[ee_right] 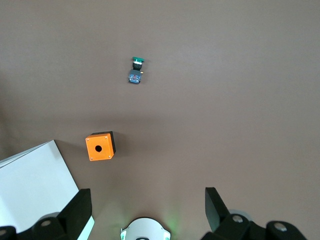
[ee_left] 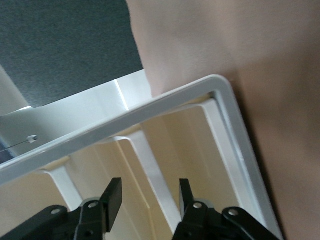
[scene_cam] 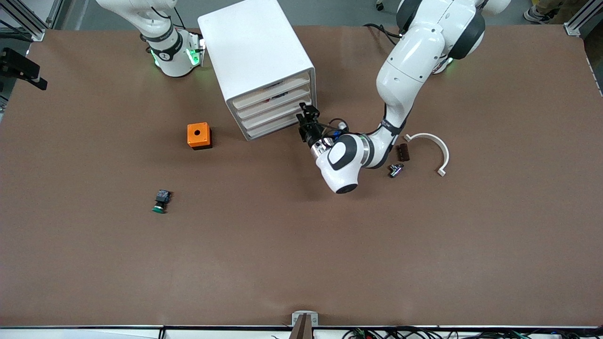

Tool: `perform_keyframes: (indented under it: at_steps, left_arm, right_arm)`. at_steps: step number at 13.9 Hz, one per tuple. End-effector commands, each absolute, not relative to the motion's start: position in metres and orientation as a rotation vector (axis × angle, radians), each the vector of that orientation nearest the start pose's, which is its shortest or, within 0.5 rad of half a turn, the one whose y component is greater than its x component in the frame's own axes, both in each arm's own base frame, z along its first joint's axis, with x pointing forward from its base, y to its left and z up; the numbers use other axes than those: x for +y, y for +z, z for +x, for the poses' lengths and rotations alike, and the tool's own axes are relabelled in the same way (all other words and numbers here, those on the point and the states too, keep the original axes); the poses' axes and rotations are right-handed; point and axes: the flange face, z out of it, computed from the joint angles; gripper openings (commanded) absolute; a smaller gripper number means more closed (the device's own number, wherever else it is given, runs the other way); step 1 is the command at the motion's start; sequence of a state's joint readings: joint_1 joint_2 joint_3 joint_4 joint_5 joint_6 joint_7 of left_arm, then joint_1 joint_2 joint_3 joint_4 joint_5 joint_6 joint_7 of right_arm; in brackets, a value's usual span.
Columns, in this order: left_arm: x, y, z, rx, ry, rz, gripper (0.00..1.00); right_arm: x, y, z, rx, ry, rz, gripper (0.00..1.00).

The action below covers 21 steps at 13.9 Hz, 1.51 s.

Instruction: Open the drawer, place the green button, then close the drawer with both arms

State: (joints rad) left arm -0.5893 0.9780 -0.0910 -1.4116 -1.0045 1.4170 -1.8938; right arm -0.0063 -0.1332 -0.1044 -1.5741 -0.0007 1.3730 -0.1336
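Hovering left gripper [scene_cam: 305,123] parted at drawer [scene_cam: 273,113] | right gripper [ee_right: 145,202] parted, waiting

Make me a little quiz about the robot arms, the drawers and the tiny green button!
1. True or false: the button is already inside a drawer.
2. Which gripper is at the cabinet's drawer fronts? A) left gripper B) right gripper
3. Fill in: of the button and the orange box, the one nearer the front camera is the ____.

Key:
1. False. It lies on the table.
2. A. Its fingers are open at the drawers; the right arm waits up high, its gripper open.
3. button
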Motion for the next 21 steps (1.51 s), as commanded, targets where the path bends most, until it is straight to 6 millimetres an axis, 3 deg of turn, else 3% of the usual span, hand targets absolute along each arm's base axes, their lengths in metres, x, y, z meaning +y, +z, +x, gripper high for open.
perform_keyframes:
  at_steps: [1, 5, 9, 12, 14, 17, 18, 20, 21]
  left_arm:
    - [-0.477, 0.128, 0.427, -1.501, 1.59, -1.38, 0.53]
    - [-0.475, 0.113, 0.423, -1.512, 1.569, -1.324, 0.53]
    - [-0.487, 0.112, 0.407, -1.486, 1.541, -1.322, 0.5]
    - [-0.493, 0.113, 0.4, -1.479, 1.52, -1.31, 0.41]
    - [-0.496, 0.113, 0.396, -1.473, 1.511, -1.316, 0.26]
    - [-0.495, 0.113, 0.398, -1.475, 1.514, -1.316, 0.09]
    - [-0.494, 0.113, 0.398, -1.476, 1.512, -1.317, 0.08]
    - [-0.492, 0.112, 0.401, -1.481, 1.513, -1.316, 0.08]
    - [-0.489, 0.109, 0.402, -1.486, 1.512, -1.306, 0.09]
  right_arm:
    - [-0.057, 0.683, 0.482, -0.044, 0.083, -3.105, 1.0]
    - [-0.058, 0.683, 0.487, -0.039, 0.067, -3.097, 1.0]
    - [-0.061, 0.677, 0.496, -0.034, 0.08, -3.115, 1.0]
    - [-0.063, 0.623, 0.529, -0.028, 0.248, -3.101, 1.0]
    - [-0.063, 0.622, 0.532, -0.059, 0.236, -3.115, 1.0]
    - [-0.072, 0.6, 0.549, -0.076, 0.26, -3.139, 1.0]
    - [-0.082, 0.57, 0.562, -0.053, 0.341, -3.12, 1.0]
    - [-0.089, 0.562, 0.571, -0.04, 0.31, -3.135, 1.0]
    - [-0.091, 0.545, 0.578, -0.033, 0.353, -3.123, 1.0]
